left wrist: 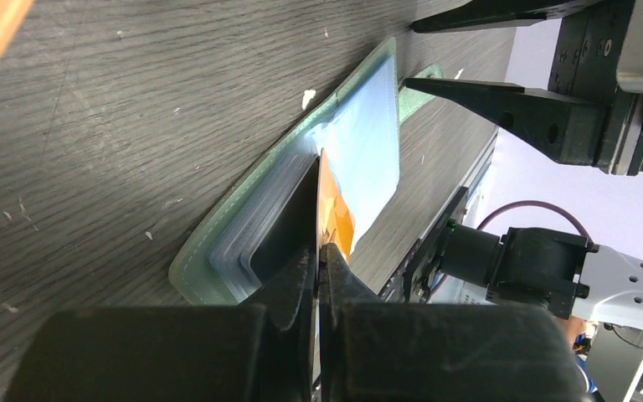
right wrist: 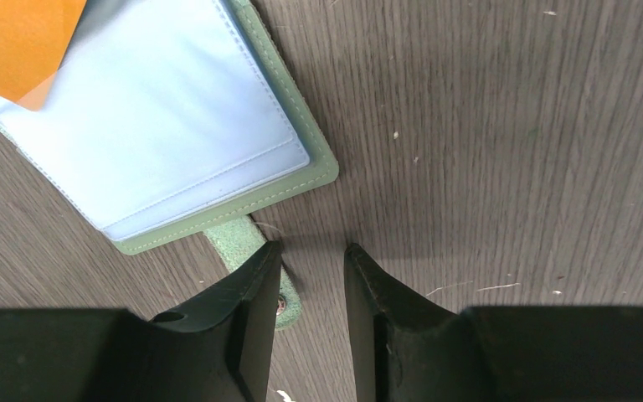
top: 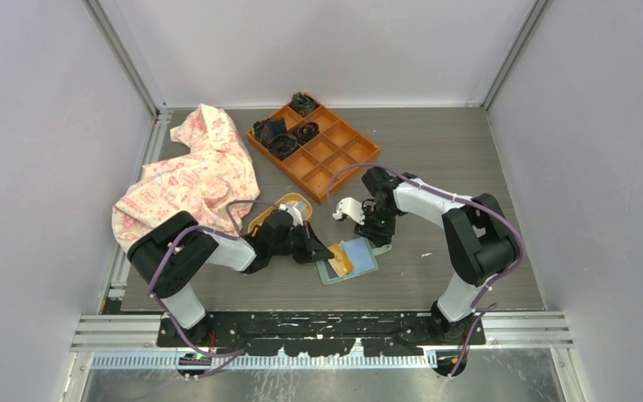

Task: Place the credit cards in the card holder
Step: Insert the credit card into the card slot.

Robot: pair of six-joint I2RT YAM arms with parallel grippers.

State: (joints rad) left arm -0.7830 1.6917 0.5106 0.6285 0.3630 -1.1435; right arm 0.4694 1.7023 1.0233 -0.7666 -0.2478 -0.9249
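Observation:
The sage-green card holder (top: 362,254) lies open on the table, its pale blue lining (right wrist: 176,126) up. My left gripper (top: 316,250) is shut on a thin orange credit card (left wrist: 291,216), held edge-on with its front end over the holder (left wrist: 218,251). My right gripper (right wrist: 311,251) stands open, tips down at the holder's far edge. One of its fingers (right wrist: 255,276) rests on the green closing tab (right wrist: 233,237), and only bare table lies between the jaws. No other card shows.
An orange nine-compartment tray (top: 335,155) with dark items stands at the back. A crumpled pink-patterned cloth (top: 192,172) covers the back left. A yellow oval dish (top: 291,202) lies just behind my left wrist. The table's front edge runs close below the holder.

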